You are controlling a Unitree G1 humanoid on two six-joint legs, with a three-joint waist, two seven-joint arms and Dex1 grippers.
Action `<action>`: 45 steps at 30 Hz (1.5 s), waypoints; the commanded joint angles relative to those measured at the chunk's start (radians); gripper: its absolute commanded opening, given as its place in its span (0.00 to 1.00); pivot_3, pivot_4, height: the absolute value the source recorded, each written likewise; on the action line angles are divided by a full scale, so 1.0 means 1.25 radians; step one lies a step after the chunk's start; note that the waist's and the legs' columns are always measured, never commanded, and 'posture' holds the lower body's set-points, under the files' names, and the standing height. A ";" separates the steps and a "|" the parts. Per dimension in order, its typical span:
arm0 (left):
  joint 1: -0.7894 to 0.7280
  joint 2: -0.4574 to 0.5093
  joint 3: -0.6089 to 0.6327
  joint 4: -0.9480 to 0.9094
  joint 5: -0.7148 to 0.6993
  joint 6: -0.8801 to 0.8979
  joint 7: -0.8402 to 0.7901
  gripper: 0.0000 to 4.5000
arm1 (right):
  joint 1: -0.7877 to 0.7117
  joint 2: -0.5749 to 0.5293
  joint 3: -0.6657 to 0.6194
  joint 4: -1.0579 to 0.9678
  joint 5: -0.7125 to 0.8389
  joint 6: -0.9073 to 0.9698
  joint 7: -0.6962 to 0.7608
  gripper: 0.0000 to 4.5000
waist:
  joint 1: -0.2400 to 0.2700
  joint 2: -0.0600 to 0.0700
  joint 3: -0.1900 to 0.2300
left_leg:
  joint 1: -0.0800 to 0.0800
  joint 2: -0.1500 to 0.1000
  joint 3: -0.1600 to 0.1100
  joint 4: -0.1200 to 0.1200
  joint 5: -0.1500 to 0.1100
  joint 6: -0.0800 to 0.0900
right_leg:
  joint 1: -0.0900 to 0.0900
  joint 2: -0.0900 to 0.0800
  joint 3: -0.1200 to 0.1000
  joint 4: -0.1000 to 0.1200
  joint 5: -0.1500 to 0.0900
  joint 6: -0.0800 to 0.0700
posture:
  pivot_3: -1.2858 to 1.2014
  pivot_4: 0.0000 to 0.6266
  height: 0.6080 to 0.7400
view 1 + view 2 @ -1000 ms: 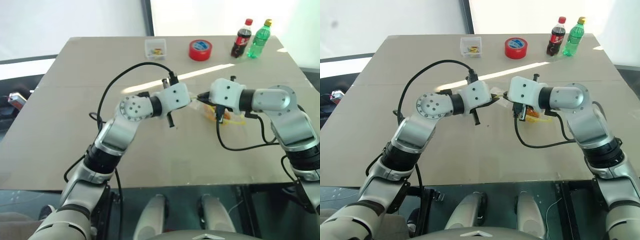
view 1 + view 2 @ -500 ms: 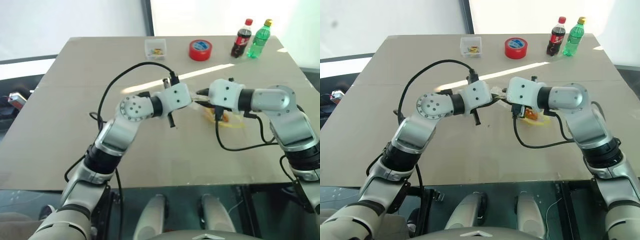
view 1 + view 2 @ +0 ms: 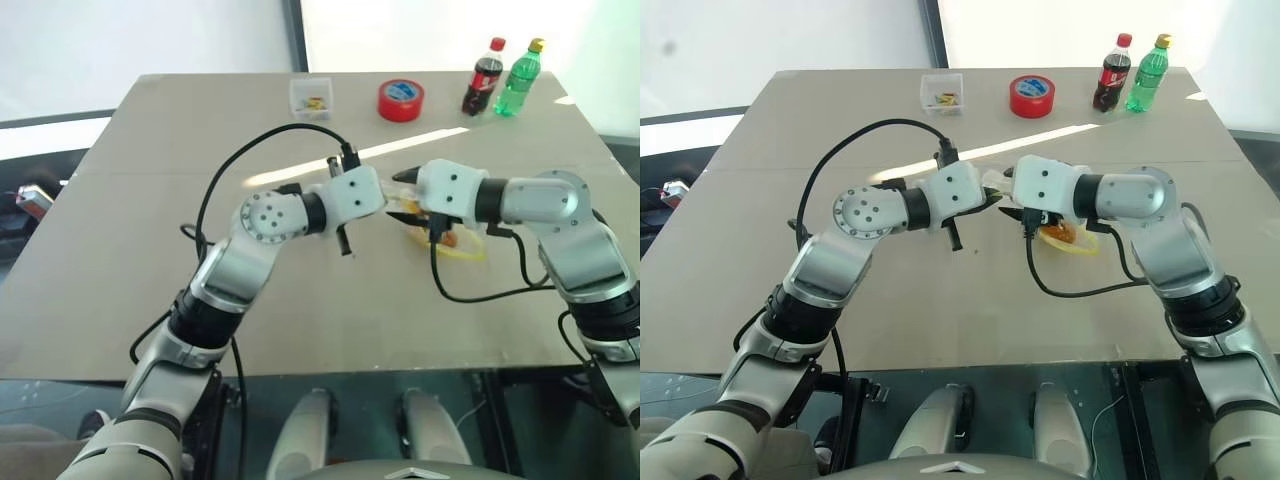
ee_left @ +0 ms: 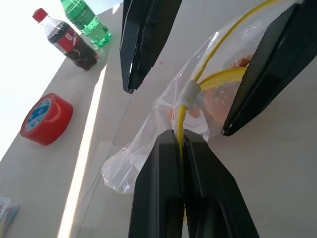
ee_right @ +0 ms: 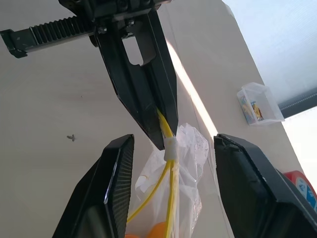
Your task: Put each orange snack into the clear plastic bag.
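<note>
Spanning beige table (image 3: 120, 250), red tape roll (image 3: 400, 100), two bottles (image 3: 503, 78) at far edge

No text is legible (bottle labels included).

Orange snacks (image 5: 157, 230) cut off at lower edge of right wrist view, blurred through crinkled clear plastic bag (image 4: 148, 148); count not readable. Contents of small clear box (image 3: 311, 97), upper centre of left eye view, too small to identify.
</note>
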 commanded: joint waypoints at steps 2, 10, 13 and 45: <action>-0.011 0.002 0.005 -0.032 0.003 -0.011 0.004 0.00 | -0.010 -0.012 -0.020 -0.040 0.003 -0.006 -0.001 0.37 | 0.000 0.000 0.000 | 0.000 0.000 0.000 0.000 0.000 0.000 | 0.000 0.000 0.000 0.000 0.000 0.000 | 0.52 0.24 1.00; -0.011 0.000 0.004 -0.032 0.002 -0.011 0.004 0.00 | -0.011 -0.014 -0.020 -0.040 0.005 -0.006 -0.002 0.13 | 0.000 0.000 0.000 | 0.000 0.000 0.000 0.000 0.000 0.000 | 0.000 0.000 0.000 0.000 0.000 0.000 | 0.52 0.24 1.00; -0.011 0.000 0.003 -0.033 0.002 -0.010 0.004 0.00 | -0.010 -0.013 -0.018 -0.037 0.002 -0.008 -0.003 0.02 | 0.000 0.000 0.000 | 0.000 0.000 0.000 0.000 0.000 0.000 | 0.000 0.000 0.000 0.000 0.000 0.000 | 0.52 0.24 1.00; 0.019 0.035 0.021 -0.014 0.002 -0.032 0.016 0.00 | 0.116 -0.228 -0.080 -0.087 0.018 0.143 0.043 0.02 | 0.002 0.000 0.000 | 0.000 0.000 0.000 0.001 0.000 0.000 | 0.000 0.000 0.000 0.000 0.000 0.000 | 0.52 0.24 1.00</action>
